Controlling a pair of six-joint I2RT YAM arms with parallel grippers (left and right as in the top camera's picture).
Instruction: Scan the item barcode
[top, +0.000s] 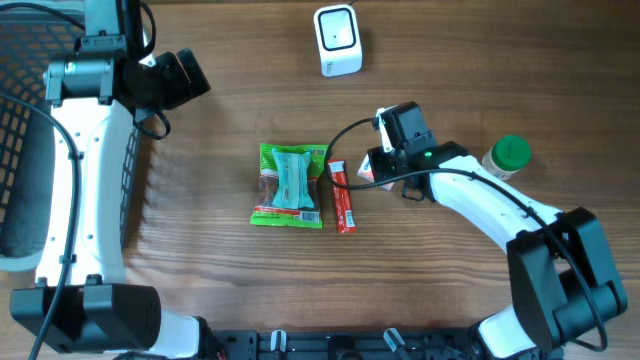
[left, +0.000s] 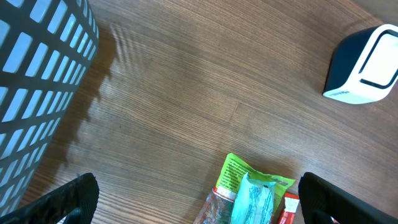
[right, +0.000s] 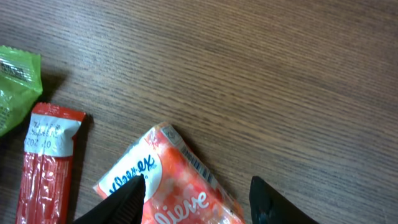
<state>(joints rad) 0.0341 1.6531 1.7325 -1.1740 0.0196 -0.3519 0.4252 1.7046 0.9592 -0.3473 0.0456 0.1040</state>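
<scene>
Orange soft tissue pack (right: 180, 180) lies lettering-up on the wooden table (right: 280, 74) between the parted fingers of the right gripper (right: 197, 190); whether they pinch it I cannot tell. The left gripper (left: 198, 186) hangs wide open and empty, probably keeping clear of the white boxy scanner (top: 337, 40) farther off.

Lab tabletop (top: 250, 90) staged as shop checkout: scanner (top: 337, 40), basket (top: 25, 110), snack packets (top: 290, 187).

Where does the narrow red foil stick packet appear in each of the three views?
Overhead: the narrow red foil stick packet lies at the centre, just right of the green plastic snack bag.
Left wrist: only its tip shows at the bottom edge, right of the green bag.
Right wrist: lower left, beside the green bag's corner.
Shared landmark: the green bag.
</scene>
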